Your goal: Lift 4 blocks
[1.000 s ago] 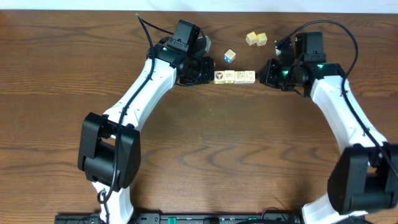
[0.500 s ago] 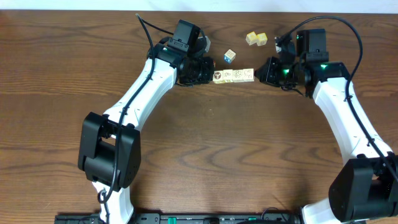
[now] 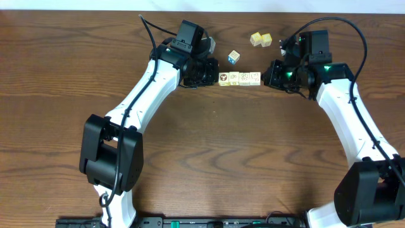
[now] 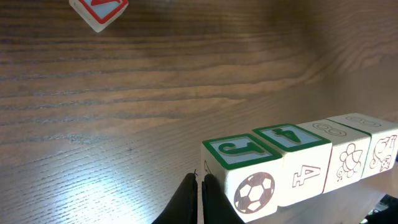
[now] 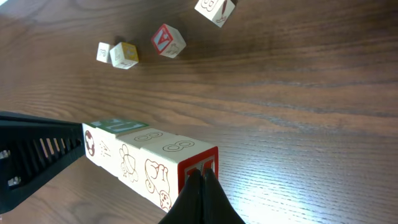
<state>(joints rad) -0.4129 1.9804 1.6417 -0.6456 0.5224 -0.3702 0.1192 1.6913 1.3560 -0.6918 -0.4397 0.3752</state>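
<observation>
The four blocks [image 3: 239, 78] are lined up in one tight row over the back of the desk [image 3: 209, 145], because the left gripper [image 3: 214, 75] and right gripper [image 3: 268, 75], each with fingers pressed together, push on both ends to squeeze them for lifting.

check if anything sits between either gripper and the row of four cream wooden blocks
Nothing visible does. The shut left gripper meets the row of four cream wooden blocks at its football-marked end, and the shut right gripper meets the red-framed end. The small blue-faced cube and two yellow cubes lie apart, off that line.
</observation>
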